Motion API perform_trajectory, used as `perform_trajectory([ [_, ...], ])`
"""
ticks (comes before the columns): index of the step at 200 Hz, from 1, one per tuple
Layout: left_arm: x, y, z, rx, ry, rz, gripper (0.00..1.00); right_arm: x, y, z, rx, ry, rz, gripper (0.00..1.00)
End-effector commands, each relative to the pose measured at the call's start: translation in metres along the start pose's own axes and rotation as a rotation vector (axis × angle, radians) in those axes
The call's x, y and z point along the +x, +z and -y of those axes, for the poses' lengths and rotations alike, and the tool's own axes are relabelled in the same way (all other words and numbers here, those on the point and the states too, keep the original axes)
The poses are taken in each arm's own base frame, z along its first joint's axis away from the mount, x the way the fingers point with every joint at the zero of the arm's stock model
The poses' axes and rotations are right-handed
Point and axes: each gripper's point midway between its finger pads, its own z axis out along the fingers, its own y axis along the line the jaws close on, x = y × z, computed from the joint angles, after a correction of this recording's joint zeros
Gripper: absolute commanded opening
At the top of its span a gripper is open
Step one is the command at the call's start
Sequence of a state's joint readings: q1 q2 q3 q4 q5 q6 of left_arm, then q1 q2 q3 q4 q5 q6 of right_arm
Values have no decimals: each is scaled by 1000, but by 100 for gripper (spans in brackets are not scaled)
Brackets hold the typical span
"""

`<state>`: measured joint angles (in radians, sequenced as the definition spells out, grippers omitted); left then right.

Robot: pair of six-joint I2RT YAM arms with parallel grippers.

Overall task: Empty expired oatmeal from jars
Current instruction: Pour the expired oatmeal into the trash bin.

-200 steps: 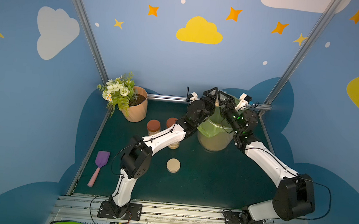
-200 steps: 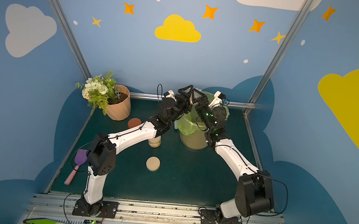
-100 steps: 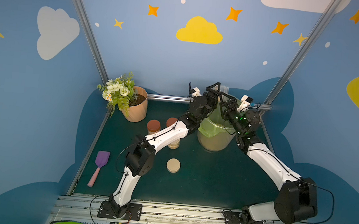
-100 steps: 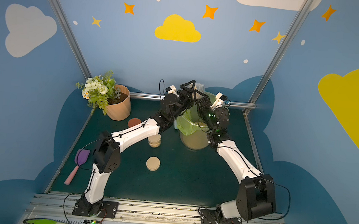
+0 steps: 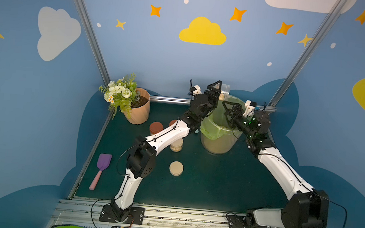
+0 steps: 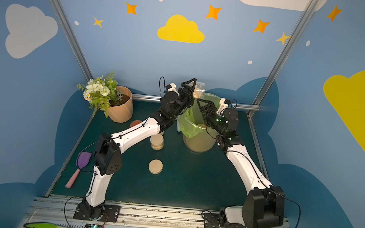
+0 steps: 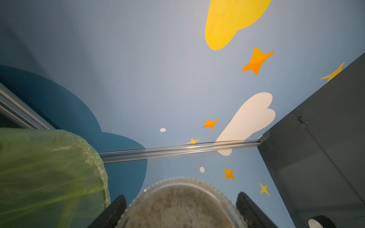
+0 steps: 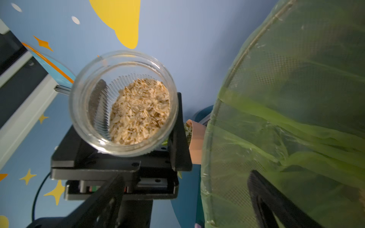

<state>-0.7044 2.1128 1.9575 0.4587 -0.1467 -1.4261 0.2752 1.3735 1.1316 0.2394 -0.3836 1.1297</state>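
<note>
Over bin (image 5: 217, 144), left gripper (image 5: 219, 90) clamps jar (image 5: 224, 93), seemingly tilted.

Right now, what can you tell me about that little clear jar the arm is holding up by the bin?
A small clear round jar, glass or plastic, finely ribbed around its base, lid off. The left arm's black fingers clamp its sides; nothing else touches it. It hangs in the air near the rim of the green-lined bin, tipped towards its side, mouth open. Pale oatmeal flakes part-fill it, heaped against the lower wall.
</note>
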Motion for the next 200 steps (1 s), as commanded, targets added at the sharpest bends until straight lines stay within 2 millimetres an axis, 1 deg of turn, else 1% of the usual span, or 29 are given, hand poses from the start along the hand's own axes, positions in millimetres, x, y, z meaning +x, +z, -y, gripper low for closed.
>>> perform_trajectory([
  [1, 1, 4, 22, 73, 15, -17, 25, 6, -12, -1, 55, -88, -108, 95],
  [20, 0, 4, 21, 70, 24, -20, 25, 2, -13, 0, 82, -144, -169, 94],
  [36, 1, 4, 19, 66, 33, -23, 25, 3, -11, -1, 104, -212, -220, 94],
  [50, 2, 5, 20, 68, 41, -29, 25, 4, -11, 3, 148, -266, -263, 93],
  [83, 2, 4, 18, 58, 61, -36, 24, 2, -13, 21, 247, -393, -299, 93],
  [98, 2, 4, 17, 51, 81, -40, 24, 1, -19, 26, 282, -433, -299, 94],
  [117, 2, 5, 14, 42, 94, -46, 24, -8, -26, 33, 351, -544, -265, 95],
  [129, 1, 6, 10, 32, 100, -50, 24, -7, -29, 41, 409, -600, -327, 95],
  [141, 2, 6, 9, 31, 105, -55, 24, -6, -33, 41, 426, -641, -387, 95],
  [152, 2, 7, 7, 25, 110, -59, 24, -7, -29, 46, 443, -700, -376, 95],
  [163, 3, 7, 6, 23, 121, -62, 23, -8, -31, 50, 474, -757, -405, 95],
  [176, 4, 6, 5, 18, 135, -65, 23, -11, -33, 51, 492, -799, -401, 95],
  [186, 3, 5, 5, 13, 147, -65, 23, -9, -32, 51, 473, -821, -405, 95],
  [200, 4, 6, 5, 7, 172, -77, 24, -15, -36, 58, 559, -870, -414, 95],
])
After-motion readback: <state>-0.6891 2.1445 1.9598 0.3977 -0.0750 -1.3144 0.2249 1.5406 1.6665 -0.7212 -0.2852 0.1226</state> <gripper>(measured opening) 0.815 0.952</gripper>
